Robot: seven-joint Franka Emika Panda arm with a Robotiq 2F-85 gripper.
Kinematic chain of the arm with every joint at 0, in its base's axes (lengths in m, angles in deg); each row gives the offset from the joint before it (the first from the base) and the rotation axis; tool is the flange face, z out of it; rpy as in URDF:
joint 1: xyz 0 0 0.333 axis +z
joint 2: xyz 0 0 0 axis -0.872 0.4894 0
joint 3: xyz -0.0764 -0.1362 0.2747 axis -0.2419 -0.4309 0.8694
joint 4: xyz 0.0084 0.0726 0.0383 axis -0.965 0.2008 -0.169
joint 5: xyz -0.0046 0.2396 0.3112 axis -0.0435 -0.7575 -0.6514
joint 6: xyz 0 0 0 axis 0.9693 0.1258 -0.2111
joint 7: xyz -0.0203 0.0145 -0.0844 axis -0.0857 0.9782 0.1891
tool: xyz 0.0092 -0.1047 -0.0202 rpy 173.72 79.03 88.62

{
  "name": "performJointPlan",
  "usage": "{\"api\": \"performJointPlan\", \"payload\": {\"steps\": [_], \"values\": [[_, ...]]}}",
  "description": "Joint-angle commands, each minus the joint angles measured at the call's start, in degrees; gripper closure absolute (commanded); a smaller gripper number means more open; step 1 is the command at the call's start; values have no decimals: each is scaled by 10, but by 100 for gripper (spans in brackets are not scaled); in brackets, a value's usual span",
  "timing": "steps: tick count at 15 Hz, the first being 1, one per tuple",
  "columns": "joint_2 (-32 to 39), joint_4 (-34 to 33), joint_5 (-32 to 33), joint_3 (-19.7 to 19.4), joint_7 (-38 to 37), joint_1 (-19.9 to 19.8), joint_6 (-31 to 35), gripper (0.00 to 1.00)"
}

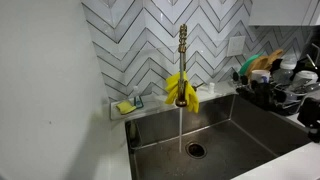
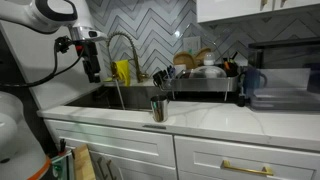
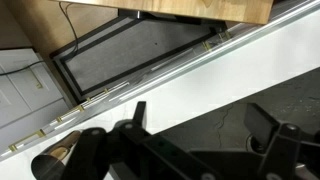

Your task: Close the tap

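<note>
gripper (image 2: 92, 70) is hovering at the upper left in an exterior view, its fingers standing wide apart in the wrist view, probably ready to nudge the side lever. just right of it, the tap (image 2: 121, 45) is arching over the sink (image 2: 100, 98), with a yellow rubber glove (image 2: 122, 72) draping over its lower part. water (image 1: 180, 125) is streaming down at frame centre, so the closing is not yet done.
</note>
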Motion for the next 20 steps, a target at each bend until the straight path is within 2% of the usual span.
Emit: {"api": "performJointPlan", "payload": {"steps": [1,6,8,11,16,18,20], "values": [[1,-1,2,-3,-3,4,-1,0],[15,-7,16,-5,5,-4,10,0],[42,-27,53,-14,54,-5,55,0],[95,-63,84,-31,115,0,170,0],[213,-125,14,-75,200,43,350,0],[254,-146,-40,-100,250,69,389,0],[286,-165,-109,-124,314,95,388,0]]}}
